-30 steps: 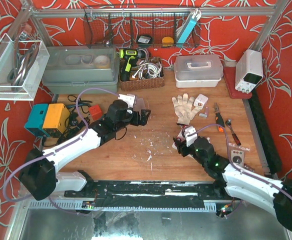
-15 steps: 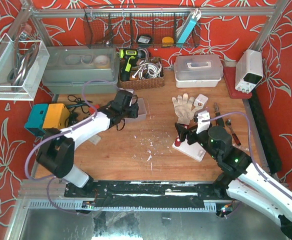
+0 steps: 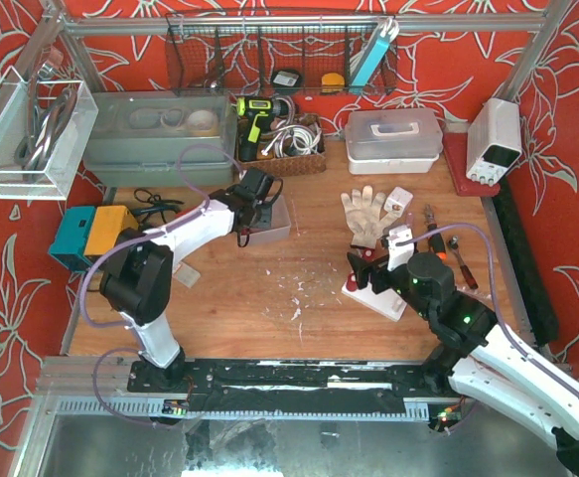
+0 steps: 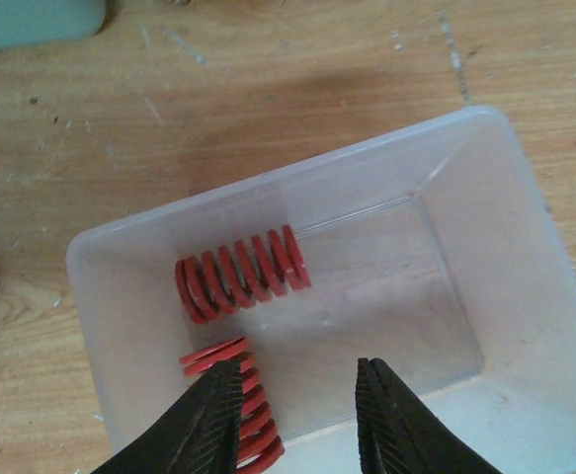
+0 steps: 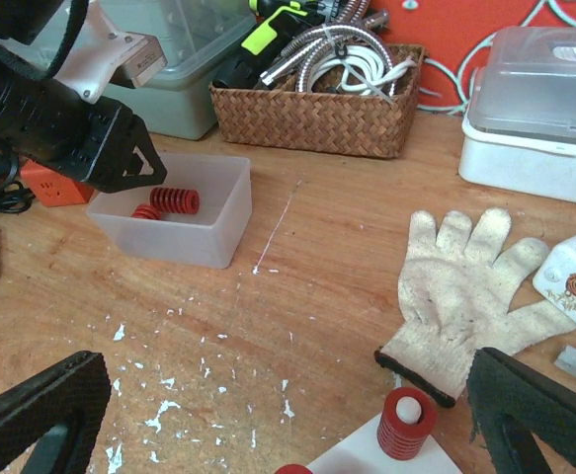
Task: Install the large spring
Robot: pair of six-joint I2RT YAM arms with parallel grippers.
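Two red springs lie in a translucent bin (image 4: 525, 257): one (image 4: 240, 274) on its side mid-bin, the other (image 4: 258, 420) against the near wall, partly under my left finger. My left gripper (image 4: 297, 367) hovers over the bin with its jaws apart and nothing between them. From above it (image 3: 257, 197) sits at the bin (image 3: 281, 231). My right gripper (image 5: 288, 434) stands wide open above a white base (image 5: 362, 462), where a red spring (image 5: 406, 423) sits on a white peg. I cannot tell which spring is the large one.
A white work glove (image 3: 363, 214) lies behind the white base (image 3: 380, 298). A wicker basket (image 3: 281, 151), a grey-green tub (image 3: 160, 139), a white lidded box (image 3: 393, 137) and a power supply (image 3: 495, 139) line the back. Hand tools (image 3: 438, 238) lie at right, a teal-yellow box (image 3: 95, 237) at left.
My left arm has swung back to the bin and its jaws have narrowed. My right gripper has risen above the white base and opened wide.
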